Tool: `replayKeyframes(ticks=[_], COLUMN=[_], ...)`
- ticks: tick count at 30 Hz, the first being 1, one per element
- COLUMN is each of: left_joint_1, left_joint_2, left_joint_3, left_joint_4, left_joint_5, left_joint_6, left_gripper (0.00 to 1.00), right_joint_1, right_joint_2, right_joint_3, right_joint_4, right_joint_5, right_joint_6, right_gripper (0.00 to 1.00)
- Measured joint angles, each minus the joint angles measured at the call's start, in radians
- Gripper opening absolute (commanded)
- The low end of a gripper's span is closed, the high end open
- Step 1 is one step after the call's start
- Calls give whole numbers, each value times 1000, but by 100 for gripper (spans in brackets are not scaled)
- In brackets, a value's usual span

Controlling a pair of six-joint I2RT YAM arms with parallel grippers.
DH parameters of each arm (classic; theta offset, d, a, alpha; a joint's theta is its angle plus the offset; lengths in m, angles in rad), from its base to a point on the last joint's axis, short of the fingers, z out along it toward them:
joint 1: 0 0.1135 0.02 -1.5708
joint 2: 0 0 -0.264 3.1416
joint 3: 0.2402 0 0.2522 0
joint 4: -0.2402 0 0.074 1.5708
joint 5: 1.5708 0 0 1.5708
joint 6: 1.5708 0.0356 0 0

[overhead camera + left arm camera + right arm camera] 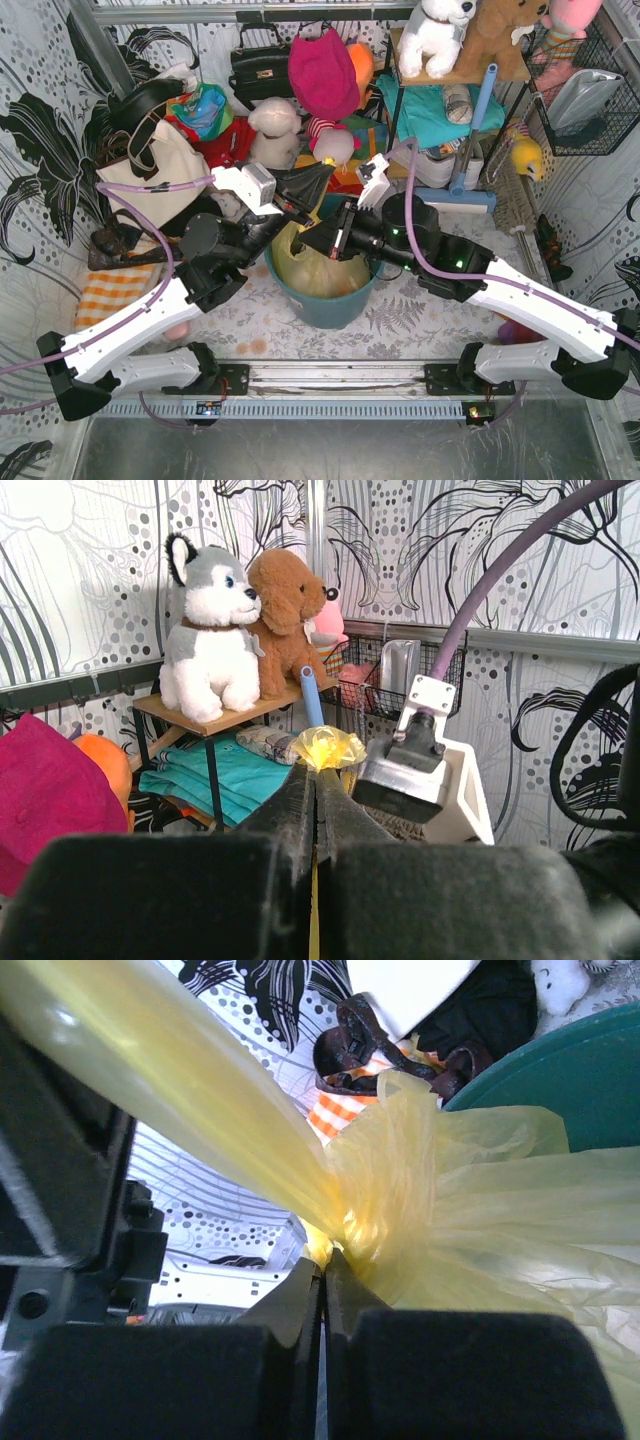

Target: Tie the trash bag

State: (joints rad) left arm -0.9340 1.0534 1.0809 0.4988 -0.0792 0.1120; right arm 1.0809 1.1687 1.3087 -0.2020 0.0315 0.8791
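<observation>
From above, the left arm [150, 318] and the right arm [530, 298] are covering the upper part of the trash bag [312, 262] and the far rim of the teal bin [330, 305]. In the left wrist view, the blurred left tool [318, 772] is hiding all of the bag but one small tuft. At the right tool [322, 1264], the bag is running blurred past the top-left edge.

The left gripper [318, 772] and right gripper [322, 1270] meet closely over the teal bin [325, 300], the left one's way forward open. A taut strand of the trash bag [200, 1110] runs out ahead of the right one. Beyond them, plush toys [275, 130] and a tote bag [160, 165] crowd close. Back toward the bases, the table [400, 320] gives room.
</observation>
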Motion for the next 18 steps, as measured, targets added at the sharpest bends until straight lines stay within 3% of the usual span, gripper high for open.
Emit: replayKeyframes(ticks=[11, 16, 18], left_joint_1=[0, 0, 0], left_joint_2=[-18, -37, -43], left_joint_3=[-1, -16, -18], left_joint_4=[-11, -16, -21], left_joint_5=[20, 55, 63], left_joint_6=[-4, -7, -8], left_gripper=[1, 9, 19], right_joint_1=[117, 135, 137], right_joint_2=[74, 74, 74], right_joint_3=[5, -5, -18], right_joint_4=[14, 34, 53], right_joint_5=[297, 431, 469], right_joint_6=[3, 3, 3], right_gripper=[0, 0, 0])
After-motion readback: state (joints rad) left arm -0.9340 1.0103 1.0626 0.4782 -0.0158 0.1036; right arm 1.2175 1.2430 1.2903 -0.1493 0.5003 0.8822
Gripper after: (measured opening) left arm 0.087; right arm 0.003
